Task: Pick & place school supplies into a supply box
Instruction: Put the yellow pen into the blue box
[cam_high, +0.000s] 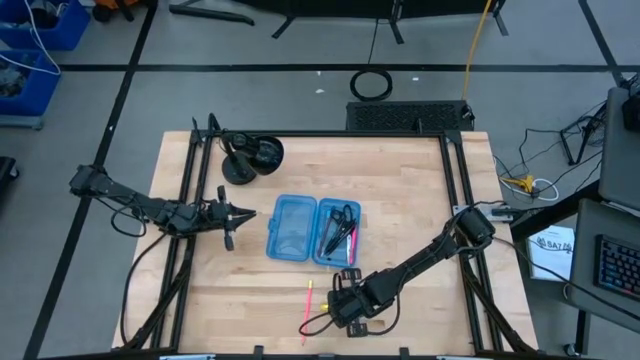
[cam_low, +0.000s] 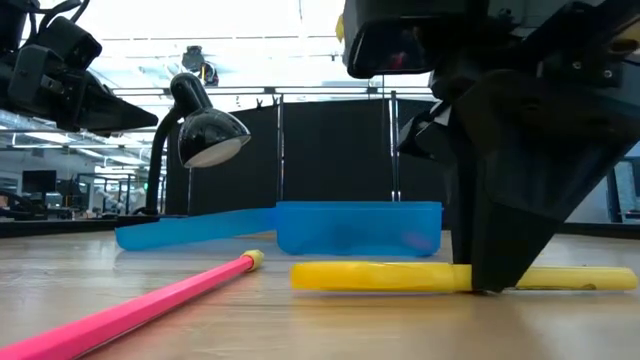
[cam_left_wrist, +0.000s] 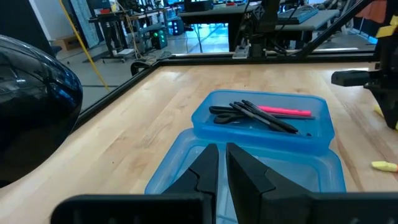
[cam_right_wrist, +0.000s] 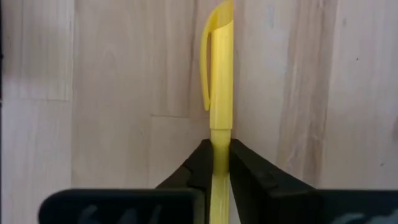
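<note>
right gripper (cam_right_wrist: 221, 163) clamped on the yellow pen (cam_right_wrist: 221, 81), flat on the table.
my worry: pen pivots or slips on lift, missing the box (cam_high: 300, 229); left gripper (cam_left_wrist: 221, 165) waits nearly closed, empty.

No text, label, brand, number or sign is legible anywhere on the table or in the room beyond it.

Standing at the wooden table's (cam_high: 400, 200) far left corner, a black desk lamp (cam_high: 252, 156); lying beyond, a black mat (cam_high: 408, 115).
</note>
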